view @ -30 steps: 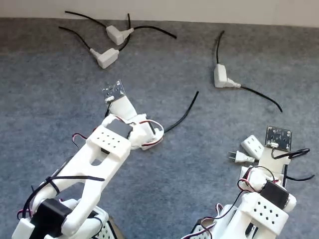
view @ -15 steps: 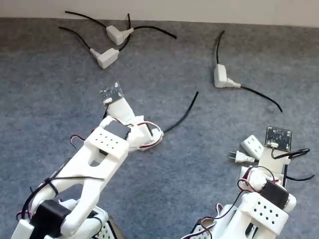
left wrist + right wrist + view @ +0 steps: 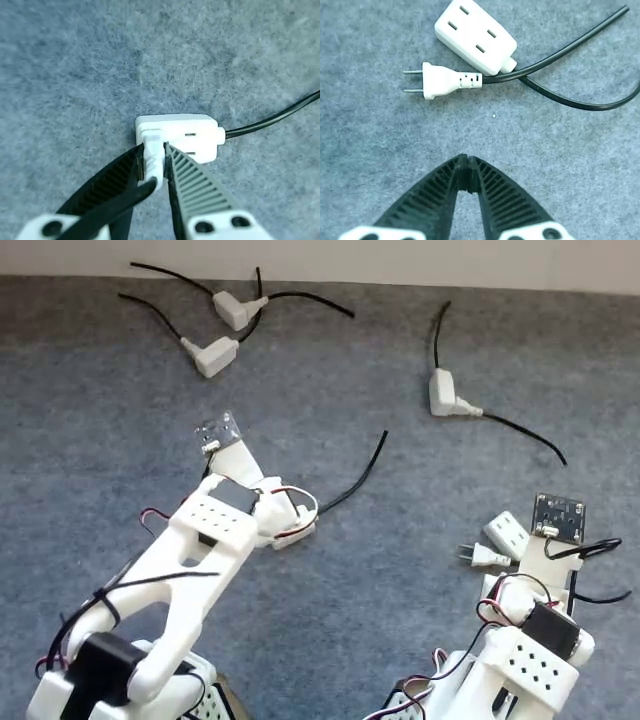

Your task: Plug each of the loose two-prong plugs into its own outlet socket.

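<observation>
Left pincer (image 3: 153, 150) pinching plug (image 3: 154, 167) at socket (image 3: 186, 134); right pincer (image 3: 468, 161) pressed together. Risk: plug twists in grip, prongs miss.

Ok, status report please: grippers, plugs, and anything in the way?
Left gripper shut on white plug at socket block end. Right gripper shut, empty, above carpet. Loose plug beside outlet socket, unplugged. Nothing between right gripper and plug.

On the surface (image 3: 90, 430) we find one joined pair (image 3: 232, 310) just behind a second pair (image 3: 212, 357) far left, a third pair (image 3: 442, 393) far right, a loose plug (image 3: 484, 557) just beside its socket (image 3: 506, 533) near right, and the left end effector (image 3: 154, 156) around a held plug (image 3: 153, 162) mid-surface.
</observation>
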Controlling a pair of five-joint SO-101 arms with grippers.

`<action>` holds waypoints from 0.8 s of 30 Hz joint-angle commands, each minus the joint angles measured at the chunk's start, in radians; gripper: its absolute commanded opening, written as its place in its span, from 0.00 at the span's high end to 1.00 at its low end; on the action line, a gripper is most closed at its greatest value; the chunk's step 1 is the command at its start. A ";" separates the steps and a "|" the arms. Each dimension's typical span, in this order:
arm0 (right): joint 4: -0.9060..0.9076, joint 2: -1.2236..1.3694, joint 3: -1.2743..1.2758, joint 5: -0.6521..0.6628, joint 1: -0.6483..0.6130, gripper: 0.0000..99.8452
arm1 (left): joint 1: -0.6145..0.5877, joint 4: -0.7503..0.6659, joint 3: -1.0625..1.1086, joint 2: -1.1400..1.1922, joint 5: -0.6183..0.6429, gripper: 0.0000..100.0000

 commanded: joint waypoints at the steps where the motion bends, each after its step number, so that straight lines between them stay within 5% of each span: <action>1: -0.016 -0.016 -0.007 -0.009 0.007 0.99 | -0.016 -0.002 -0.068 0.116 0.000 0.99; 12: -0.016 -0.016 -0.007 -0.005 0.010 0.99 | -0.073 0.226 -0.340 0.452 -0.006 0.99; 24: -0.016 -0.016 -0.007 -0.005 0.013 0.99 | 0.130 0.307 -0.366 0.418 -0.356 0.99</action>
